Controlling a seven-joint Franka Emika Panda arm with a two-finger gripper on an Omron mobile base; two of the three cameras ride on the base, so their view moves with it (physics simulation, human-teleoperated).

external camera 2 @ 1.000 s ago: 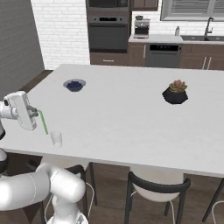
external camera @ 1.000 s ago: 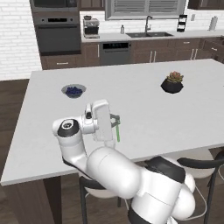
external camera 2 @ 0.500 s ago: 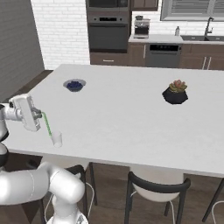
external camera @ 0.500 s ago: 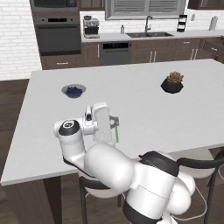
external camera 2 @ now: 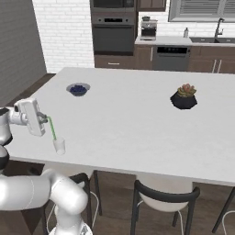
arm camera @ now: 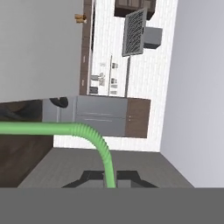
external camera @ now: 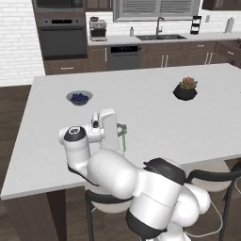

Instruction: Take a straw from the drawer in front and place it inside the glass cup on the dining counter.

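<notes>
My gripper (external camera 2: 45, 119) is shut on the upper end of the light green straw (external camera 2: 52, 129) over the near left corner of the white dining counter (external camera 2: 137, 119). The straw slants down, and its lower tip reaches the rim of the small clear glass cup (external camera 2: 58, 145), which stands upright near the counter's front edge. In the left base view the gripper (external camera: 121, 129) holds the straw (external camera: 123, 142) just beyond my arm, which hides the cup. The hand view shows the straw (arm camera: 89, 134) curving away from the gripper (arm camera: 109, 178). The drawer below the wall oven is in view.
A small blue-filled bowl (external camera 2: 78, 89) sits at the counter's far left. A potted plant in a black pot (external camera 2: 184, 97) stands to the right. Dark chairs (external camera 2: 165, 197) are tucked under the near edge. The oven wall (external camera: 61, 37) lies behind.
The gripper has carried the straw a little to the right and down, bringing its lower tip over the glass cup. The cup, bowl and plant have not moved.
</notes>
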